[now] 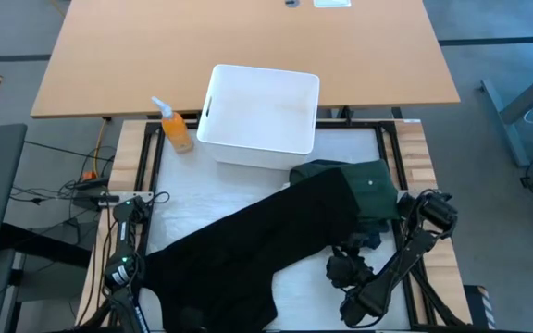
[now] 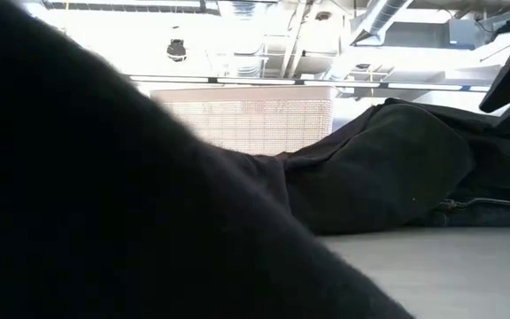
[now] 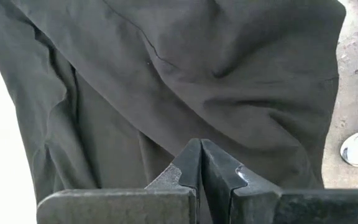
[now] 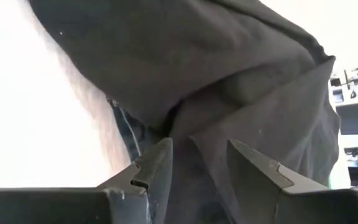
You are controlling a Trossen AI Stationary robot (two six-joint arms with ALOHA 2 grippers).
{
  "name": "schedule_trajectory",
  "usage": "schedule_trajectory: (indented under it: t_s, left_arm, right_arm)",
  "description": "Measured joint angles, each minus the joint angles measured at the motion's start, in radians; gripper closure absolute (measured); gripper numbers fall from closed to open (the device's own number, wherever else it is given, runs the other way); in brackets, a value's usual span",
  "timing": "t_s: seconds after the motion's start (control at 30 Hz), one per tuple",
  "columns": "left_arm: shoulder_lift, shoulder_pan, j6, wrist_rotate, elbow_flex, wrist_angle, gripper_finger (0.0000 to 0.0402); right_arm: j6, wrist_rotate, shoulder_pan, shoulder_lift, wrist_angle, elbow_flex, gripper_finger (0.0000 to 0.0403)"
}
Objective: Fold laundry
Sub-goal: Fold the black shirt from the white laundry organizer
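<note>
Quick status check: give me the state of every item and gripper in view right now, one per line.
Black garment: spread diagonally across the table, unfolded, one end draped over the near edge.
Green garment: bunched beside the bin, partly under the black one.
Bin: upright, looks empty.
Spray bottle: upright, left of the bin.
Left gripper: shut, against the black garment.
Right gripper: open, at the garments' edge.

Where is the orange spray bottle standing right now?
In the high view, the orange spray bottle stands at the table's far left, just left of the white bin.
</note>
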Motion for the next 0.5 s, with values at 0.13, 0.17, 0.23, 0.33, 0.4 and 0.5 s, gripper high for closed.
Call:
schedule_trajectory:
  t_s: [0.13,0.17,0.23,0.33,0.4,0.5]
  left_arm:
    - [0.0,0.0,-0.004,-0.002,0.0,0.0,0.0401]
    - [0.0,0.0,-0.005,-0.002,0.0,0.0,0.0401]
    - [0.0,0.0,-0.007,-0.002,0.0,0.0,0.0401]
    - [0.0,0.0,-0.007,0.001,0.0,0.0,0.0401]
    - [0.0,0.0,-0.008,0.002,0.0,0.0,0.0401]
    - [0.0,0.0,-0.01,0.006,0.0,0.0,0.0401]
  right_arm:
    - [-0.019,0.022,-0.006,0.0,-0.002,-0.02,0.0228]
    - [-0.021,0.023,-0.012,0.0,0.0,-0.026,0.0231]
    - [-0.023,0.022,-0.021,0.0,0.003,-0.043,0.0238]
    - [-0.024,0.02,-0.031,0.0,0.007,-0.067,0.0256]
    - [-0.025,0.019,-0.04,0.0,0.004,-0.071,0.0275]
    - [-0.025,0.02,-0.045,-0.004,-0.012,-0.07,0.0319]
